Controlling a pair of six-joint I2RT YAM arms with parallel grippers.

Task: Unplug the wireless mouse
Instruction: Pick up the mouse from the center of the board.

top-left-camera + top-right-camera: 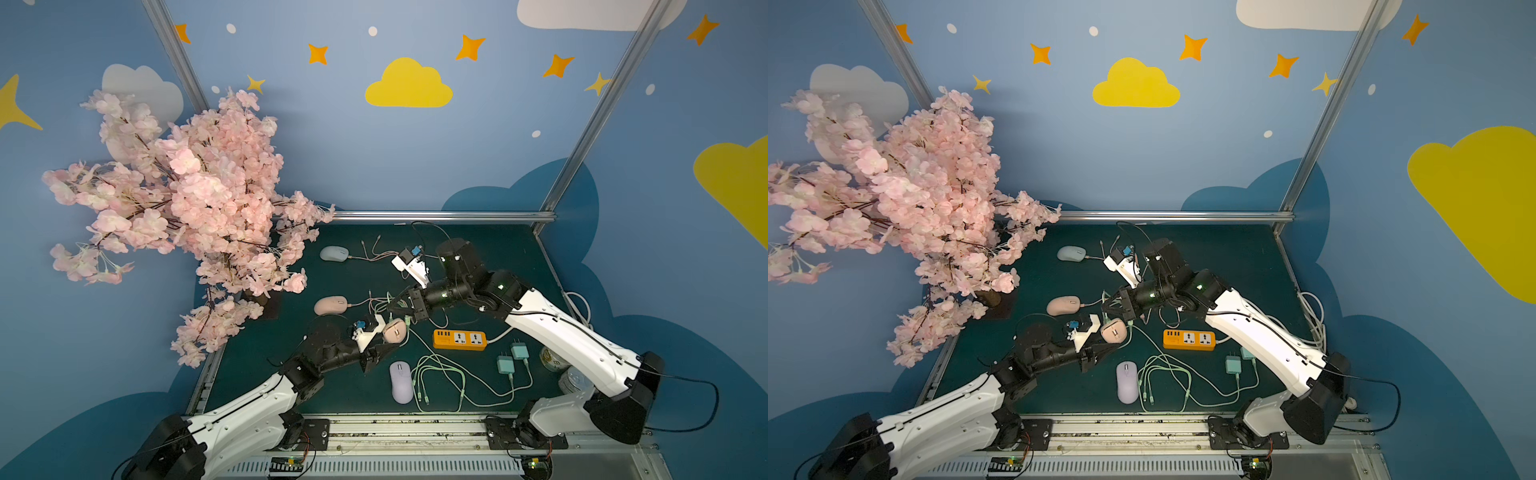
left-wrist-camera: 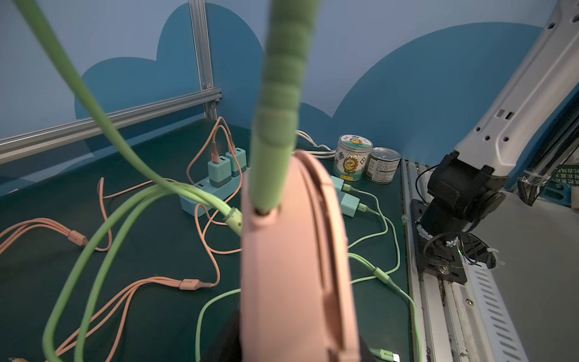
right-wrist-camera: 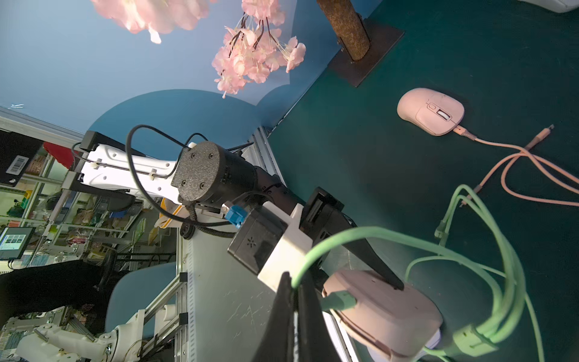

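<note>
Mice [image 1: 401, 382]: four in both top views, three on dark green tabletop [image 1: 349, 399]. Fourth, pale pink plastic mouse [image 1: 395, 330], on edge, clamped in left end effector [image 1: 386, 338], green rubber cable [image 2: 275, 125] plugged in; right end effector [image 3: 296, 313] pinched together on it. Teal power strip [image 2: 189, 203]: left wrist view only.

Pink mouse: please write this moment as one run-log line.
left claw: shut on pink mouse | right claw: shut on green cable | plug: in mouse | unplugged: not yet
</note>
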